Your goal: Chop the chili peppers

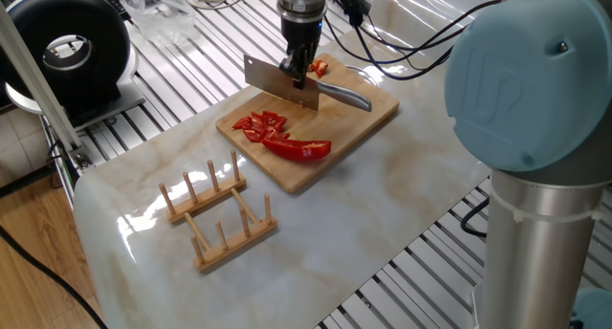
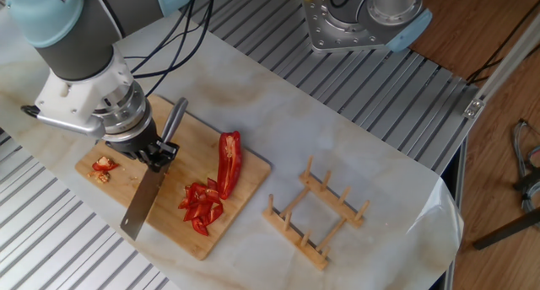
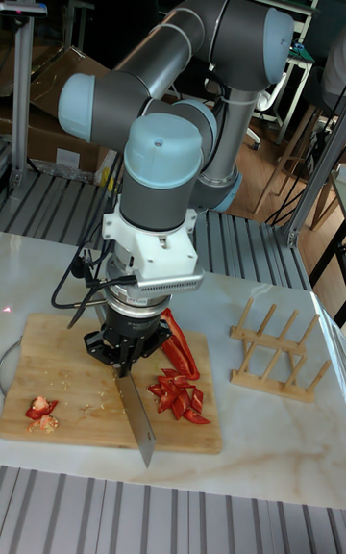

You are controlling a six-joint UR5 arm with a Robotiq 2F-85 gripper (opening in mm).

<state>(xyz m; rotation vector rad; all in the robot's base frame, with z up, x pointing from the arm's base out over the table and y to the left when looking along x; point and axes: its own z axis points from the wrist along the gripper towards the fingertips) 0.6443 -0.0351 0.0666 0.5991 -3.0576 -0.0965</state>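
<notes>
**A:** What does one fixed view give you?

**B:** You see the gripper point(image 1: 298, 73) clamped on a knife point(image 1: 287, 83), its fingers pressed on the handle end where it meets the blade. The blade hangs tilted above the wooden cutting board point(image 1: 368, 114). The chili peppers point(image 1: 282, 136) lie on the board's near half: a heap of small red bits, with one long curved half just beside them. A few more bits point(image 1: 318, 67) sit behind the gripper.

**A:** And the other fixed view?

**B:** There you look down on the gripper point(image 2: 156, 155), fingers tight on the knife point(image 2: 150, 193). The blade points toward the board's near edge, and the grey handle sticks out behind. The long pepper half point(image 2: 229, 162) lies apart from the blade, the chopped bits point(image 2: 202, 206) between them. A wooden rack point(image 2: 316, 214) stands on the tabletop point(image 2: 354, 147), well apart from the board.

**A:** The tall fixed view?

**B:** You face the arm. The gripper point(image 3: 125, 358) holds the knife point(image 3: 136, 419) with the blade running toward you, just beside the red bits point(image 3: 176, 393). A small clump point(image 3: 40, 410) lies at the board's left.
</notes>
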